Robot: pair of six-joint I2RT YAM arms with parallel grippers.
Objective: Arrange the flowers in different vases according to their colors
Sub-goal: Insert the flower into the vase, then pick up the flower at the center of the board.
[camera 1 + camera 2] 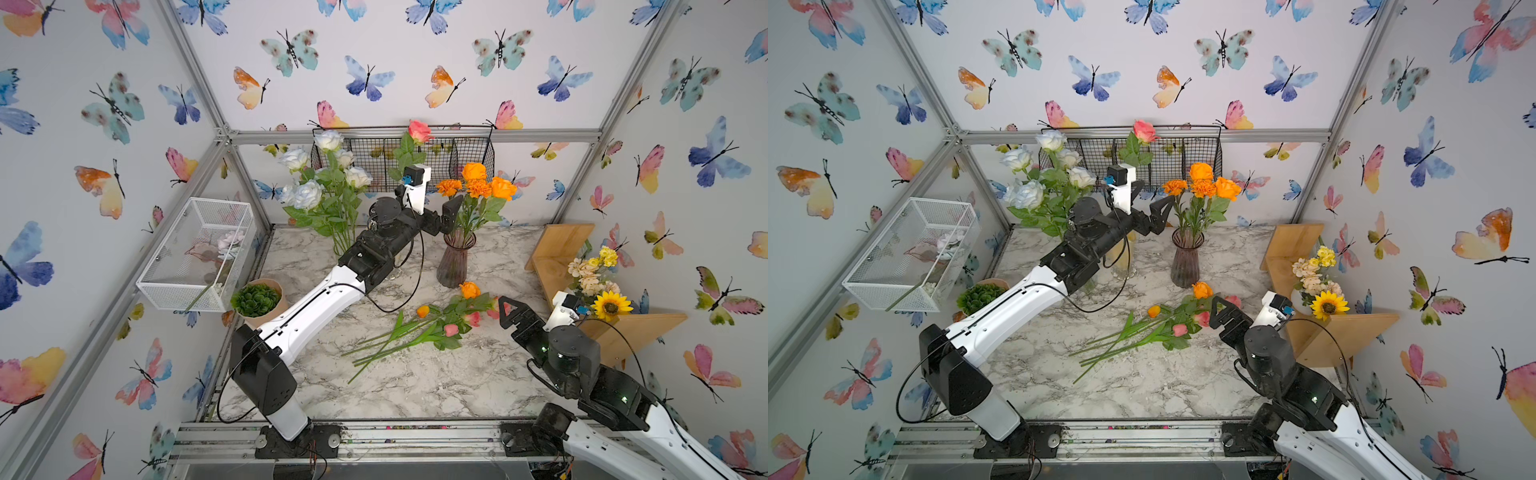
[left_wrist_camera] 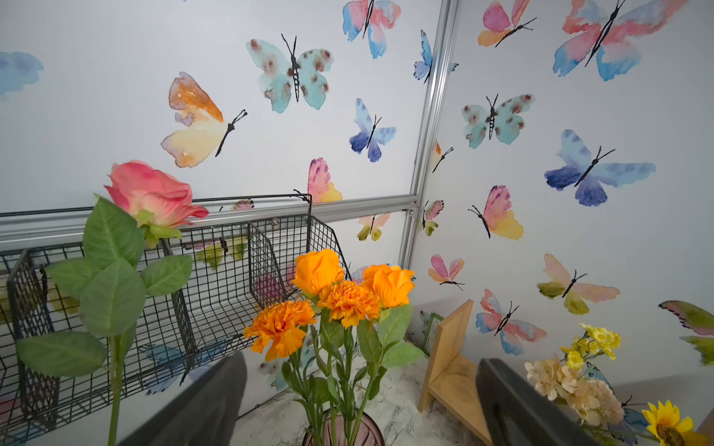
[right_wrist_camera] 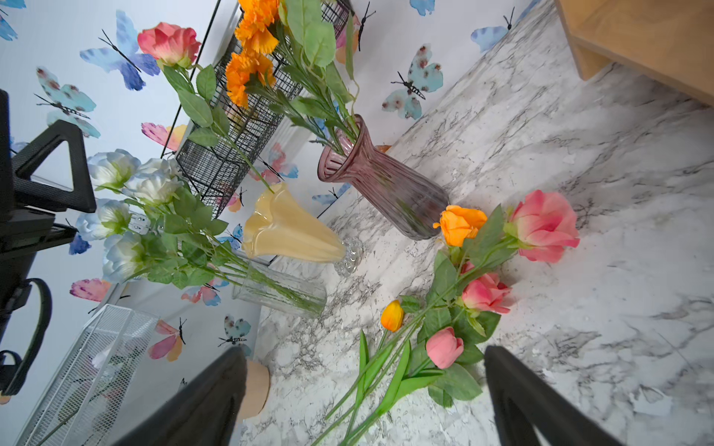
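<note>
My left gripper (image 1: 444,216) (image 2: 361,405) is open and empty, raised beside the orange flowers (image 1: 478,183) standing in the purple vase (image 1: 455,262) (image 3: 386,193). One pink rose (image 1: 419,131) (image 2: 154,193) stands in the yellow vase (image 3: 289,231), largely hidden behind my left arm in both top views. White roses (image 1: 320,174) fill the clear vase (image 3: 282,289). Loose flowers (image 1: 440,328) lie on the table: an orange rose (image 3: 459,224), an orange tulip (image 3: 392,314), pink roses (image 3: 544,228) and a pink tulip (image 3: 444,347). My right gripper (image 1: 509,311) (image 3: 363,401) hangs open just over their heads.
A white mesh basket (image 1: 195,253) hangs on the left wall and a black wire basket (image 1: 374,158) on the back wall. A succulent in a tan pot (image 1: 257,301) stands front left. A wooden shelf (image 1: 557,249) at the right carries a sunflower bouquet (image 1: 598,282).
</note>
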